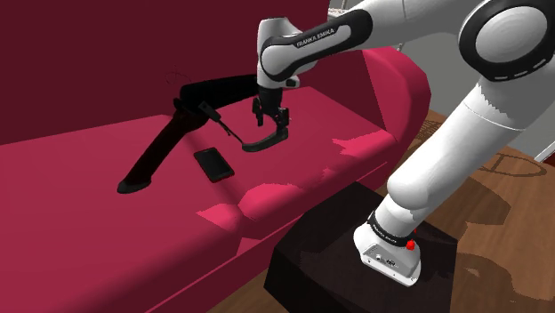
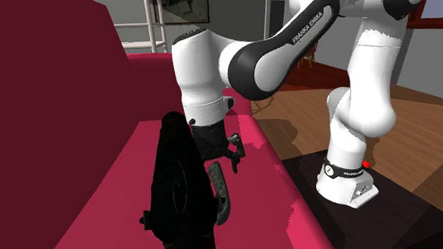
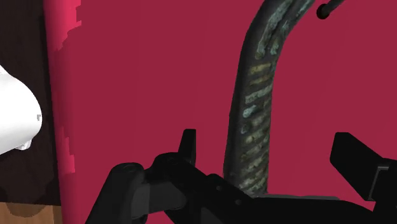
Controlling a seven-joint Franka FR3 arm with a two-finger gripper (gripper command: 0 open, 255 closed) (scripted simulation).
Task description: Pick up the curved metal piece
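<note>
The curved metal piece (image 1: 265, 140) is a dark, ribbed, hook-shaped strip lying on the red sofa seat (image 1: 107, 204). My gripper (image 1: 269, 120) hangs just above it, pointing down, and the jaws are open. In the wrist view the curved metal piece (image 3: 254, 127) runs up between my two fingers, and neither finger touches it; my gripper (image 3: 267, 145) straddles its lower straight part. In the second exterior view the curved metal piece (image 2: 218, 184) lies on the seat just below my gripper (image 2: 232, 154).
A flat black slab (image 1: 213, 164) lies on the seat at the shoulder view's left of the piece. A tall black shape (image 1: 169, 133) slants across the cushion behind it, with a thin black rod (image 1: 227, 124) reaching toward the piece. The sofa's front edge and armrest (image 1: 400, 89) are close.
</note>
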